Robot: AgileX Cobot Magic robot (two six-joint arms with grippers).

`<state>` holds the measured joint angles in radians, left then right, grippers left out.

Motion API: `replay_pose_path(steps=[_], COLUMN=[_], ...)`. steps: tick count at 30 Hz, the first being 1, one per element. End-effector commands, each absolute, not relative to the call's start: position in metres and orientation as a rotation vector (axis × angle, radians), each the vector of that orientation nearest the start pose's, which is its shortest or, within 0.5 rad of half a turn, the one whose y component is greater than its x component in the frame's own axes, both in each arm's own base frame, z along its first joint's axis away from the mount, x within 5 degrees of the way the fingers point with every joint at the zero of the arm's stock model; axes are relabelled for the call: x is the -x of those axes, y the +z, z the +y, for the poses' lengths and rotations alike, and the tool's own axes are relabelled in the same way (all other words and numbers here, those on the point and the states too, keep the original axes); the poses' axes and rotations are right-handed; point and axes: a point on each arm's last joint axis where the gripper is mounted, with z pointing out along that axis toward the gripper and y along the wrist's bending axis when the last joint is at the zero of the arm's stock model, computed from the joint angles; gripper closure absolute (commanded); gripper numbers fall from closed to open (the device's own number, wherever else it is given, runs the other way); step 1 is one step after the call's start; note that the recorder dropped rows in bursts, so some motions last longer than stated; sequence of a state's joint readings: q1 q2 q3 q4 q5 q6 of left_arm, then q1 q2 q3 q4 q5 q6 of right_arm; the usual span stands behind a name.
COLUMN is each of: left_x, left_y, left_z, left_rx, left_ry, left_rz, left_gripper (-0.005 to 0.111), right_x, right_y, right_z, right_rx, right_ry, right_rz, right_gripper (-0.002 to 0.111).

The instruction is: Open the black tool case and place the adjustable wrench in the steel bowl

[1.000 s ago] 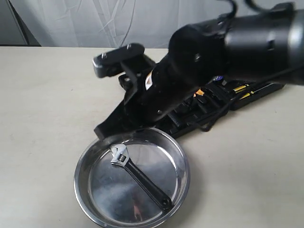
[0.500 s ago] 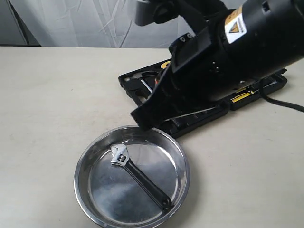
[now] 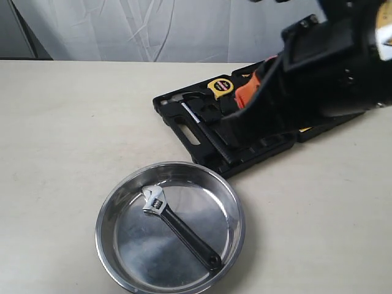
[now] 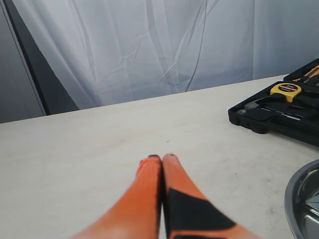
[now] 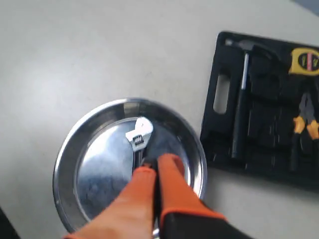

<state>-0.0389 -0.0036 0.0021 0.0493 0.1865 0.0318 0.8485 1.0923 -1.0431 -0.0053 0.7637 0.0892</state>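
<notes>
- The jaws of the left gripper (image 4: 162, 159) are pressed tight together, with nothing between them. Its orange fingers (image 4: 144, 194) point out over the bare table (image 4: 99, 149), off to the side of the tools.
- The jaws of the right gripper (image 5: 154, 167) are squeezed together too, and they hold nothing. In the right wrist view its orange fingers (image 5: 172, 184) sit in front of the bowl and hide part of the wrench handle.
- The adjustable wrench (image 3: 177, 226) lies flat on the bottom of the steel bowl (image 3: 99, 236). Its shiny silver head is near one side of the bowl, and its slim black handle runs across to the other side.
- No gripper touches the wrench (image 5: 139, 138).
- The bowl (image 5: 62, 154) stands on the pale table, just beside a corner of the black tool case (image 3: 173, 121).
- The case (image 5: 212, 134) lies wide open and flat, with tools resting in its slots.
- In it lie a hammer (image 5: 241, 99), a yellow tape measure (image 5: 305, 60) and pliers (image 5: 304, 119) with orange handles.
- From the outside camera, the big black right arm (image 3: 331, 67) is up above the case and hides much of it.
- The hammer (image 3: 205, 131) and the tape measure (image 3: 220, 86) peek out next to the arm.
- A white curtain (image 4: 149, 45) hangs behind the table.
- The left wrist camera sees the edge of the case (image 4: 259, 122) and a bit of the bowl's rim (image 4: 299, 199).
</notes>
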Motion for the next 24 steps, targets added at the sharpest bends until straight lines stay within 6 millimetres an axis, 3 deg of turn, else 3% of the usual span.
replay_pose_path(steps=[1, 4, 8, 13, 20, 24], left_x=[-0.056, -0.056, -0.056, -0.056, -0.056, -0.056], left_y=[0.197, 0.197, 0.197, 0.197, 0.197, 0.197], left_z=[-0.002, -0.002, -0.002, -0.002, -0.002, -0.002], left_rx=[-0.092, -0.092, -0.092, -0.092, -0.092, -0.092], left_ry=[0.032, 0.032, 0.032, 0.032, 0.032, 0.032], left_rz=[1.660, 1.660, 1.660, 1.660, 1.660, 1.660], left_gripper=[0.106, 0.106, 0.106, 0.106, 0.106, 0.106], right_x=[-0.123, -0.112, -0.101, -0.084, -0.057, -0.055], right_y=[0.354, 0.336, 0.299, 0.260, 0.225, 0.209], right_z=[0.138, 0.111, 0.072, 0.040, 0.014, 0.009], right_rx=[0.771, 0.676, 0.495, 0.337, 0.183, 0.121], right_ry=[0.561, 0.567, 0.492, 0.369, 0.214, 0.156], right_rz=[1.946, 1.855, 1.814, 1.760, 1.601, 1.595], right_gripper=[0.108, 0.108, 0.108, 0.108, 0.108, 0.108])
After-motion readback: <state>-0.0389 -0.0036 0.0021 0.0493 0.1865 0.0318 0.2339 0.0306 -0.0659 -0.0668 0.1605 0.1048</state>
